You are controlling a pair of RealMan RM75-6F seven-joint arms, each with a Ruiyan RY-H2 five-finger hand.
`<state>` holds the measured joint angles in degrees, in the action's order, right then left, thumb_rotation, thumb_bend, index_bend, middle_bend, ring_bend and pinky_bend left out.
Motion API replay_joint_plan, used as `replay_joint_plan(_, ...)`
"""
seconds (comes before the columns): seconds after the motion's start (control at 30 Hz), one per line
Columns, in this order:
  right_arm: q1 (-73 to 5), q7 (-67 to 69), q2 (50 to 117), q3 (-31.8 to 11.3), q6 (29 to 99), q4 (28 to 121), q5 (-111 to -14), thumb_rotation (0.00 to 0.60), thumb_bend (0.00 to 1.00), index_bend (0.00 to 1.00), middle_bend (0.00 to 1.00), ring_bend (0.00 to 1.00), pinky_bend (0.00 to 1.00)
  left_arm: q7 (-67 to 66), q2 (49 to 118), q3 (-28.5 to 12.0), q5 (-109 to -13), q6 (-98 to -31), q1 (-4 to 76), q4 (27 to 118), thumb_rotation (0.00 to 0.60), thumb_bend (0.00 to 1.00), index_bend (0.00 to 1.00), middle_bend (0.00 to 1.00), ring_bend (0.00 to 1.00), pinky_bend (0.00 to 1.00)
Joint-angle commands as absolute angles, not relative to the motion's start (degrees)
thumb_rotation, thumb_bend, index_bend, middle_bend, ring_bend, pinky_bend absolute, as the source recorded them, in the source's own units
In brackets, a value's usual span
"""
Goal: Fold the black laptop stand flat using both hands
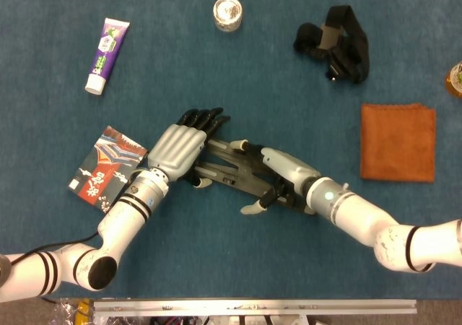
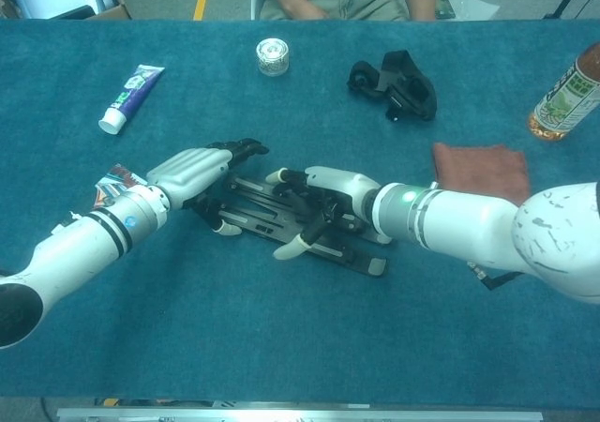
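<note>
The black laptop stand lies low on the blue table at the centre, its bars nearly flat. My left hand lies palm down on the stand's left end, dark fingertips reaching past it. From the right, my right hand rests on the stand's middle and right part, with fingers spread over the bars. Much of the stand is hidden under the two hands. Neither hand clearly wraps around a bar.
A toothpaste tube lies at the back left, a small round tin at the back centre, a black strap device at the back right. An orange cloth lies right, a bottle far right, a booklet beside my left wrist.
</note>
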<state>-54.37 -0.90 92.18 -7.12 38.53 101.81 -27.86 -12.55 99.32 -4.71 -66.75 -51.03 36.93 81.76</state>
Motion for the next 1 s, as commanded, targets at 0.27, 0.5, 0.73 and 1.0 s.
replay_joint_plan(0.27,-54.6,0.0,92.4,-7.2,37.7,103.2,-29.0,0.585,0.00,0.00,0.08,0.01,0.00,-11.6,99.5,-4.8,-67.1,-51.4,36.8,81.8,0.600,0.13,0.00,0.00,0.00,0.00)
replay_joint_plan(0.5,-54.7,0.0,91.8,-7.0,38.3,104.1,-30.1,0.585,0.00,0.00,0.08,0.01,0.00,-11.6,99.1,-4.8,-67.2,-51.6,36.6,81.9,0.600,0.13,0.00,0.00,0.00,0.00)
replay_joint_plan(0.73,-52.4,-1.5,86.9,-6.8,44.4,108.7,-35.0,0.584,0.00,0.00,0.04,0.01,0.00,-12.8,94.9,-4.8,-68.1,-53.5,36.1,84.9,0.600,0.13,0.00,0.00,0.00,0.00)
replay_joint_plan(1.0,-47.2,-4.6,80.8,-4.5,53.7,113.4,-44.2,0.584,0.00,0.00,0.02,0.01,0.00,-11.0,88.4,-5.2,-71.1,-58.7,33.7,87.7,0.600,0.13,0.00,0.00,0.00,0.00)
